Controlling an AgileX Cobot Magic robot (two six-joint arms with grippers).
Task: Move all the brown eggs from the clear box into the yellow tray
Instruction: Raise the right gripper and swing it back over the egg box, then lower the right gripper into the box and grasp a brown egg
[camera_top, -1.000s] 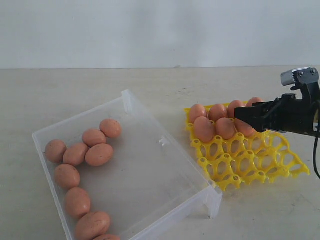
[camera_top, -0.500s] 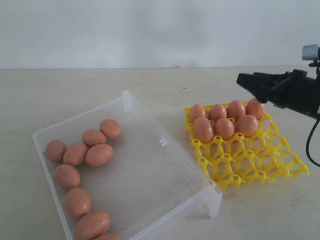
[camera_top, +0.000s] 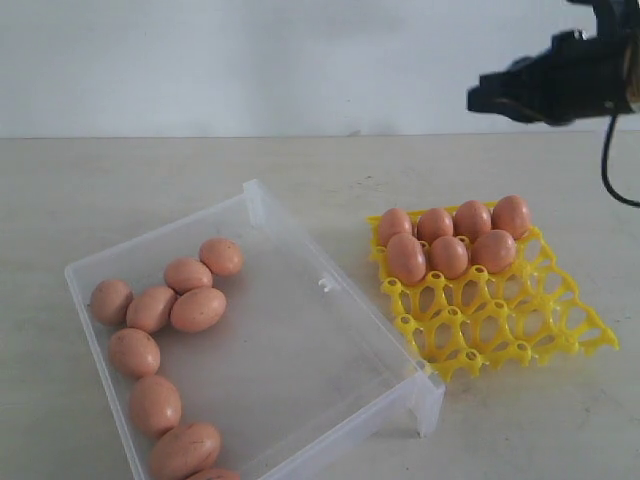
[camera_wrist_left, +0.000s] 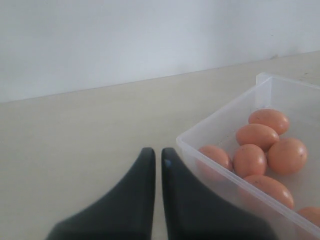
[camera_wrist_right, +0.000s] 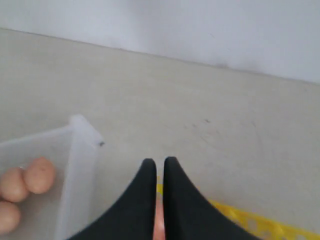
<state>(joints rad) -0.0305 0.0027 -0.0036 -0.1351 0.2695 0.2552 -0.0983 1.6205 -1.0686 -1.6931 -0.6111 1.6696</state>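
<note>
Our right tool (camera_top: 480, 97), pinched narrow and empty, hangs well clear above the yellow tray (camera_top: 500, 325); our left tool (camera_wrist_left: 155, 152), equally narrow, sits just outside the clear box (camera_wrist_left: 225, 112) rim.

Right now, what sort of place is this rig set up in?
Likely a lab test bench: a bare pale tabletop, a blank white wall behind, and staged props, the clear box of brown eggs beside the yellow tray.
</note>
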